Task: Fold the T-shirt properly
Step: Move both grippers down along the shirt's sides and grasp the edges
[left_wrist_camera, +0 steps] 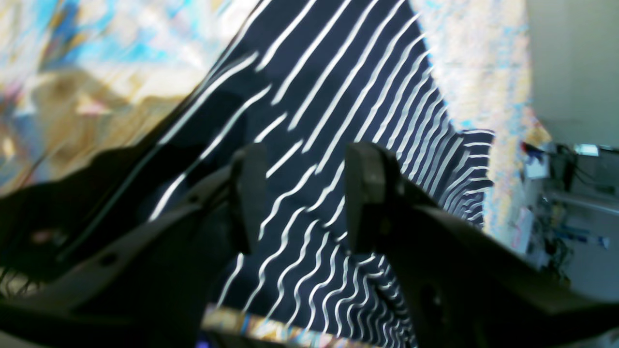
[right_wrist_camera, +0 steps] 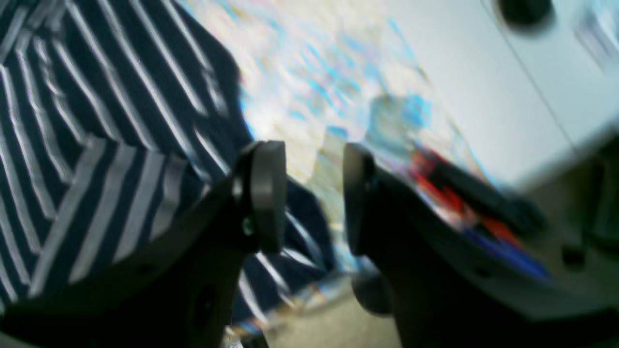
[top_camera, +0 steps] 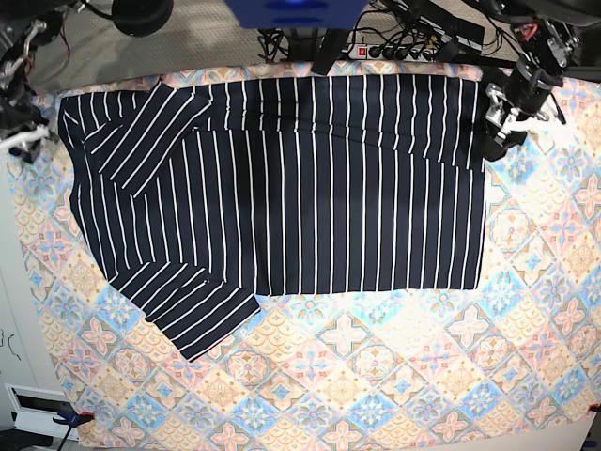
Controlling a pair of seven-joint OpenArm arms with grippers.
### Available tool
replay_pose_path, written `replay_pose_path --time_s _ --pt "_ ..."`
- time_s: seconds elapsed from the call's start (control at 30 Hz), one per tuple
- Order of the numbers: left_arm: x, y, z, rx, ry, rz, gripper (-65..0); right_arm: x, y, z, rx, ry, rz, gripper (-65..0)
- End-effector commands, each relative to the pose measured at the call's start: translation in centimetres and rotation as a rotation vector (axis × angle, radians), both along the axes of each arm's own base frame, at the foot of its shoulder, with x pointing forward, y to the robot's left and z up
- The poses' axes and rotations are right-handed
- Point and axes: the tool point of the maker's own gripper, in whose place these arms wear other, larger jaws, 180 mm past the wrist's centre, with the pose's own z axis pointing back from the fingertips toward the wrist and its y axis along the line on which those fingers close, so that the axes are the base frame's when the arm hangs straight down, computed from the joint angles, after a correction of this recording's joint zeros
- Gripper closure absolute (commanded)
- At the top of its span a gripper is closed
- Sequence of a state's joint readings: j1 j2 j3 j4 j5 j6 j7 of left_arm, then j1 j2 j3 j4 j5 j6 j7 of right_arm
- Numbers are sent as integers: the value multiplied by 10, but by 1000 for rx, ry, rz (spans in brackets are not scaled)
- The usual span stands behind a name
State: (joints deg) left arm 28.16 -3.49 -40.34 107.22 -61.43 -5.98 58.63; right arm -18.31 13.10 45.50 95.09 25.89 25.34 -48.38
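The T-shirt [top_camera: 310, 178], dark navy with thin white stripes, lies spread on the patterned tablecloth [top_camera: 394, 376]. One sleeve is folded over its top left part, and the other sleeve sticks out at the lower left. My left gripper [top_camera: 500, 124] hovers at the shirt's top right corner. In the left wrist view the left gripper [left_wrist_camera: 307, 203] is open, with striped cloth [left_wrist_camera: 338, 96] showing beyond the gap. My right gripper [top_camera: 21, 132] sits by the shirt's top left edge. In the right wrist view the right gripper [right_wrist_camera: 312, 198] is open beside the striped cloth [right_wrist_camera: 96, 121], with nothing between its fingers.
The tablecloth covers the whole table. Cables and a power strip [top_camera: 394, 47] run along the far edge. A white wall or cabinet [right_wrist_camera: 483, 87] lies past the table on the right gripper's side.
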Motion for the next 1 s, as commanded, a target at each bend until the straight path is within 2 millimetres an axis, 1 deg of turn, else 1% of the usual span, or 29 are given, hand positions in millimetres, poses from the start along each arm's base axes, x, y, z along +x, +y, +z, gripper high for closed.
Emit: replay_pose_path --time_s 0.0,0.07,0.13,0.2,0.27,0.37,0.43,0.6,0.77,0.87,0.97 --pt "13 8 14 32 -54 -2 -266 18 -5 20 -46 -49 40 -195" --pt "24 12 20 59 -75 -5 -266 35 4 20 -46 -51 94 -195" --pt "40 18 29 105 -100 -16 -266 58 16 24 -44 -71 151 -195" --pt "53 23 32 130 -114 -12 -266 76 24 28 -47 -83 195 -195" --pt "65 30 31 136 -116 -7 -266 90 30 31 -44 -93 225 -195" --pt "80 37 20 110 -87 -6 -264 110 43 32 -29 -112 264 -195" --pt "88 43 17 115 -77 3 -265 117 48 31 -26 -110 278 -195" --pt "114 56 11 129 -60 29 -265 134 61 28 -94 -70 337 -195" --pt "142 63 -4 122 -13 50 -264 154 81 34 -107 -88 399 -195" --pt "158 68 -7 134 -5 69 -263 160 88 36 -107 -95 417 -195" --pt "174 62 -18 149 13 58 -264 160 89 35 -105 -93 419 -195"
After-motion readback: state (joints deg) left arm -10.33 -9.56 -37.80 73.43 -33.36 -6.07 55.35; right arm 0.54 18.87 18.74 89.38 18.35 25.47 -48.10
